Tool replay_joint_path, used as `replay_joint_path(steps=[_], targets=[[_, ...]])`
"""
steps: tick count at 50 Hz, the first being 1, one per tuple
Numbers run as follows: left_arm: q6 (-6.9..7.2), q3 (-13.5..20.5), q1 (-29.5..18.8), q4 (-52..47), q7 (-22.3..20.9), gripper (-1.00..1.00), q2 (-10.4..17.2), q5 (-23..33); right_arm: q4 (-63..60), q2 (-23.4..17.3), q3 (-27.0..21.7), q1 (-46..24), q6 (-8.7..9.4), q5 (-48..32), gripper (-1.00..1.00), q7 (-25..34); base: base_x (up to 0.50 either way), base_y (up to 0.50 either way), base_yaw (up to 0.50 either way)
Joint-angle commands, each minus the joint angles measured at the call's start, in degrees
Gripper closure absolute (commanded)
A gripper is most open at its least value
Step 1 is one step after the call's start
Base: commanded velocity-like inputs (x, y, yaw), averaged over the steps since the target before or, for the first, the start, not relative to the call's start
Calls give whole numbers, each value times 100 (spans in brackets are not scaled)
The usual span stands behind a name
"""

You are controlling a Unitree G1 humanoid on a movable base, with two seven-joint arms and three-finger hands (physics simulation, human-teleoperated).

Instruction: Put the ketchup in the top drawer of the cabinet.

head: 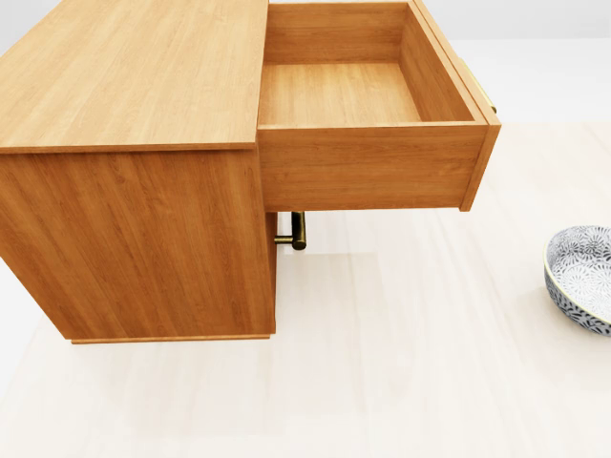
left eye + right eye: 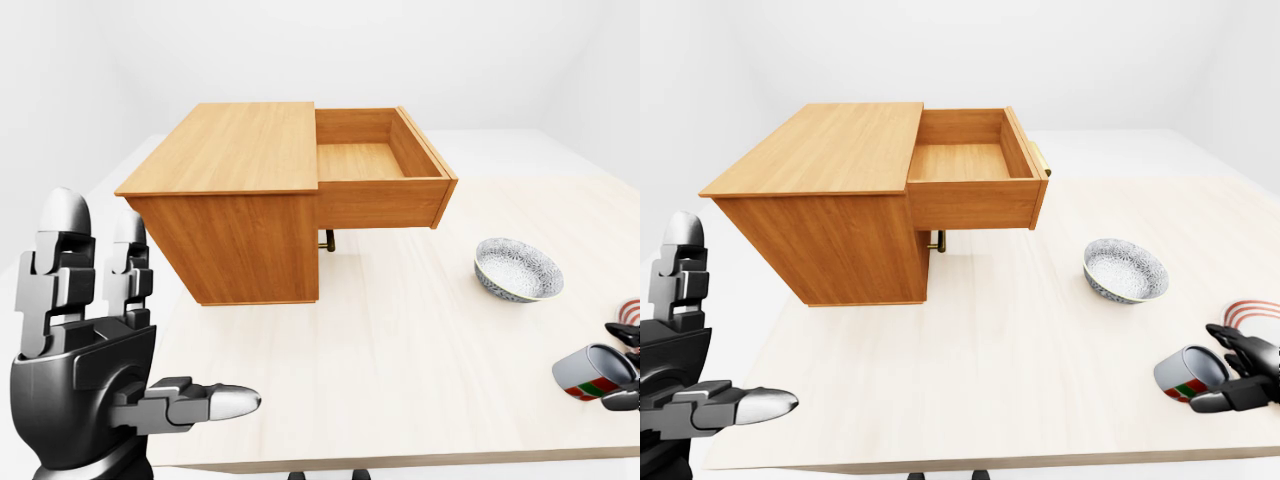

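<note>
The wooden cabinet [image 2: 230,200] stands on the pale table [image 2: 400,350], and its top drawer [image 1: 339,91] is pulled out to the right and empty. My right hand [image 2: 1232,376] is at the bottom right of the right-eye view, fingers closed round a grey container with a red and green label, the ketchup [image 2: 1185,375], held tilted just above the table. My left hand [image 2: 150,310] is raised at the bottom left of the left-eye view, open and empty, fingers up and thumb pointing right.
A patterned bowl [image 2: 518,268] sits on the table right of the cabinet. A red-striped plate [image 2: 1252,310] shows at the right edge, behind my right hand. A brass handle [image 1: 298,231] sticks out under the open drawer.
</note>
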Motion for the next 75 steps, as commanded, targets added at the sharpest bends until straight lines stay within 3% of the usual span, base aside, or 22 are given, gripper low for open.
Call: replay_joint_path(steps=[1,10,12,13,36,48,59,70,75], targets=[[0,-8,-24,0,-47,-100,-49,65,349,-9,235,-134,0,53,-100,0,0,0,0],[0,13,-25,0,-103,-100,-100,94,594,-12,417,-287,0,55,-100,0,0,0,0],[0,7,-30,0,-95,-100,-96,99,637,-15,431,-308,0,80,16,0,0,0,0],[0,-11,-43,25,-96,-100,-105,130,658,-16,439,-303,0,91,100,0,0,0,0],[0,-136,21,56,-120,-100,-135,256,-64,93,266,60,0,18,100,0,0,0,0],[0,-77,9,13,-137,-100,-139,203,-3324,739,-933,773,0,-1160,100,0,0,0,0],[0,-34,-32,20,-132,-100,-134,181,-5492,1210,-1426,619,0,-1877,100,0,0,0,0],[0,12,-30,2,-157,-100,-144,143,-7033,1476,-1180,244,0,-2492,100,0,0,0,0],[0,-8,-39,11,-152,-100,-144,165,-7527,1565,-799,-37,0,-2689,100,0,0,0,0]])
